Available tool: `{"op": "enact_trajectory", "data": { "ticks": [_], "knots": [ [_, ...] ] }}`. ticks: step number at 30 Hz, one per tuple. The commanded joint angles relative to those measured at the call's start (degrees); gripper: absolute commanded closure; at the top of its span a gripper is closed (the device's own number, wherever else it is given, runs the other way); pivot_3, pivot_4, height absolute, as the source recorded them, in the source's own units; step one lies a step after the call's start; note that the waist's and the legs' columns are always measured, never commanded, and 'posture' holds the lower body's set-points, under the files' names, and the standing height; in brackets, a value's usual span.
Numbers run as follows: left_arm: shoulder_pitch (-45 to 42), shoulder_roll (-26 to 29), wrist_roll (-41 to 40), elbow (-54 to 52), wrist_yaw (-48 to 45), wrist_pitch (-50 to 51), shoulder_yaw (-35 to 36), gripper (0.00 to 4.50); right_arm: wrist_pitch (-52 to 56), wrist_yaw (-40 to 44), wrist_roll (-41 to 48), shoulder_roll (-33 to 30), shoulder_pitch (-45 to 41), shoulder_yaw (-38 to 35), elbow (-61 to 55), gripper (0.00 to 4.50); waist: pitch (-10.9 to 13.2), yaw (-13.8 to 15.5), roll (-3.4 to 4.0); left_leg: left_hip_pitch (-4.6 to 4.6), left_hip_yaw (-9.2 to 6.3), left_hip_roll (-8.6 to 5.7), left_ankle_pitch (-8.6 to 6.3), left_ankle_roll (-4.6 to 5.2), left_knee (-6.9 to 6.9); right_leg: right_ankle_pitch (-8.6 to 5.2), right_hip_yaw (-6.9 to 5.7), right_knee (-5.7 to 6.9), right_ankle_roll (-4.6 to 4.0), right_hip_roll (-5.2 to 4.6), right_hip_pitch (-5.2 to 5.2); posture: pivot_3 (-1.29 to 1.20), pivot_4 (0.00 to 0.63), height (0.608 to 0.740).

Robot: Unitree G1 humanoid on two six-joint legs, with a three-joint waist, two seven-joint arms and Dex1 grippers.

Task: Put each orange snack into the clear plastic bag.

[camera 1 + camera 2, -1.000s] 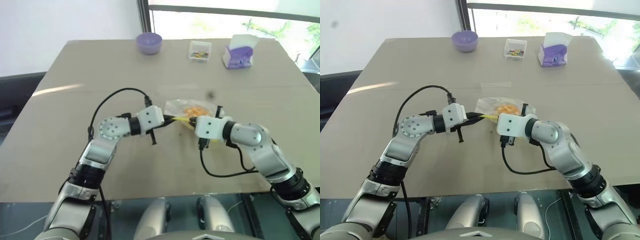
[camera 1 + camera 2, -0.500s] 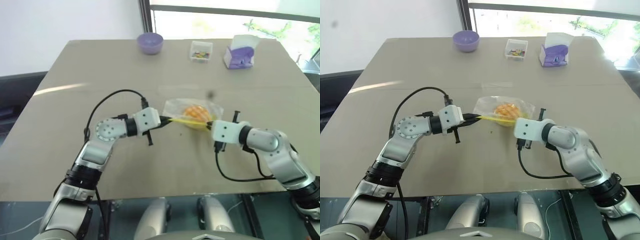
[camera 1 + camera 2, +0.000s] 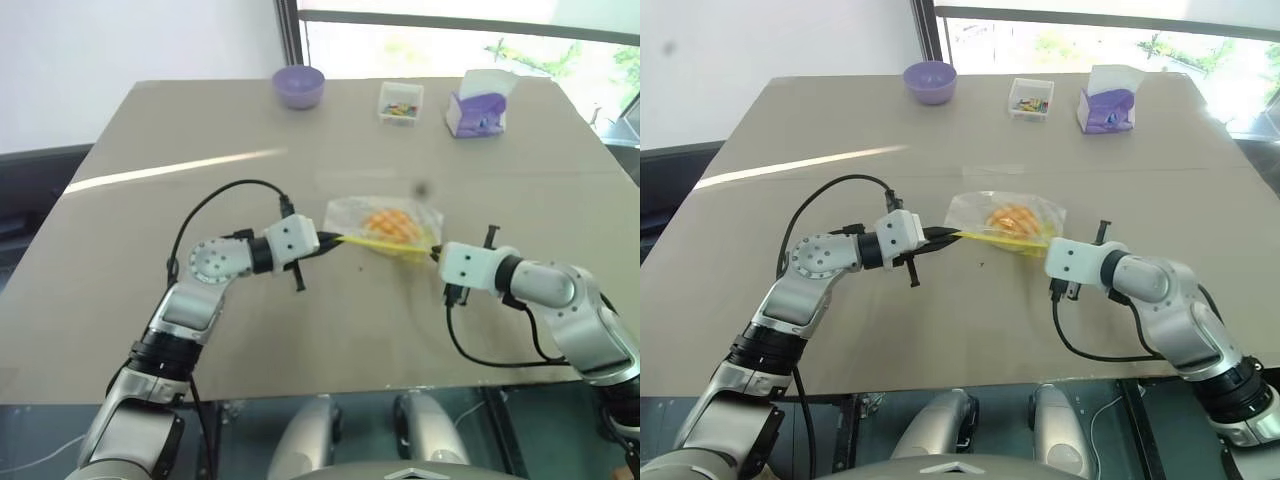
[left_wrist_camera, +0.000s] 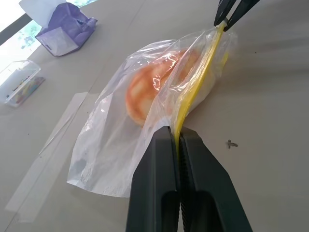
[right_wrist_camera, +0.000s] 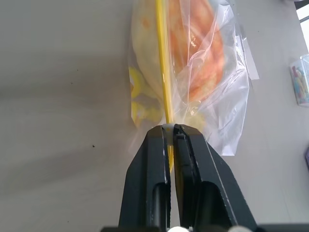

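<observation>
The clear plastic bag (image 3: 385, 224) lies at mid-table with its yellow seal strip (image 3: 380, 244) stretched taut along its near edge. An orange snack (image 3: 388, 222) sits inside the bag, seen through the film. My left gripper (image 3: 330, 240) is shut on the strip's left end; the left wrist view has its fingers (image 4: 164, 159) pinching the yellow strip (image 4: 193, 96). My right gripper (image 3: 434, 254) is shut on the strip's right end, and its fingers (image 5: 154, 145) clamp the strip (image 5: 163, 63) right beside the snack (image 5: 205, 46).
Along the table's far edge stand a purple bowl (image 3: 299, 85), a small clear box of colourful bits (image 3: 400, 101) and a purple-and-white tissue pack (image 3: 479, 103). A strip of clear tape (image 4: 53, 135) lies on the tabletop behind the bag.
My right gripper has slid to the right along the yellow strip, from near the left gripper to the bag's right end, pulling the strip straight. The left gripper has kept its hold in place.
</observation>
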Motion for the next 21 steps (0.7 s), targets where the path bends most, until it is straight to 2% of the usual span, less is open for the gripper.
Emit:
{"op": "enact_trajectory", "data": {
  "ticks": [1,7,8,10,12,13,21],
  "knots": [
    [-0.4,1.0,-0.8,-0.4,0.9,-0.7,3.4,4.5,0.3,-0.6,-0.4,-1.0,0.4,-2.9,0.7,4.29,0.0,0.0,0.0,0.0,0.0,0.0,0.0,0.0,0.0,0.0,0.0,0.0,0.0,0.0,0.0,0.0,0.15,0.74],
    [-0.6,0.5,-0.7,-0.6,1.0,-0.6,3.2,4.5,0.5,0.5,2.2,0.2,0.3,-3.2,0.0,4.29,0.0,0.0,0.0,0.0,0.0,0.0,0.0,0.0,0.0,0.0,0.0,0.0,0.0,0.0,0.0,0.0,0.15,0.74],
    [-0.6,0.3,-0.7,-0.7,1.1,-0.5,3.2,4.5,0.8,0.2,2.5,0.5,0.1,-3.4,-0.1,3.69,0.0,0.0,0.0,0.0,0.0,0.0,0.0,0.0,0.0,0.0,0.0,0.0,0.0,0.0,0.0,0.0,0.15,0.74],
    [-0.5,0.0,-0.6,-0.9,1.2,-0.3,3.1,4.5,1.1,0.5,3.0,0.4,0.2,-3.6,-0.6,2.94,0.0,0.0,0.0,0.0,0.0,0.0,0.0,0.0,0.0,0.0,0.0,0.0,0.0,0.0,0.0,0.0,0.15,0.74],
    [-0.4,-0.2,-0.5,-1.2,1.3,-0.1,3.1,4.5,1.6,0.3,3.6,0.7,0.9,-4.3,-1.5,1.85,0.0,0.1,0.0,0.0,0.0,0.0,0.0,0.0,0.01,0.0,0.0,0.0,0.0,0.0,0.0,0.0,0.15,0.74],
    [-0.4,-0.2,-0.5,-1.3,1.3,-0.1,3.1,4.5,2.1,0.3,4.1,0.8,1.2,-4.9,-2.0,1.67,0.0,0.1,0.0,0.0,0.0,0.0,0.0,0.0,0.01,0.0,0.0,0.0,0.0,0.0,0.0,0.0,0.15,0.74],
    [-0.5,-0.2,-0.5,-1.5,1.5,0.2,3.1,4.5,4.5,1.7,7.4,0.7,2.9,-6.6,-4.0,1.67,0.0,0.0,0.0,0.0,0.0,0.0,0.0,0.0,0.01,0.0,0.01,0.01,0.0,0.0,0.01,0.0,0.15,0.74]
  ]
}}
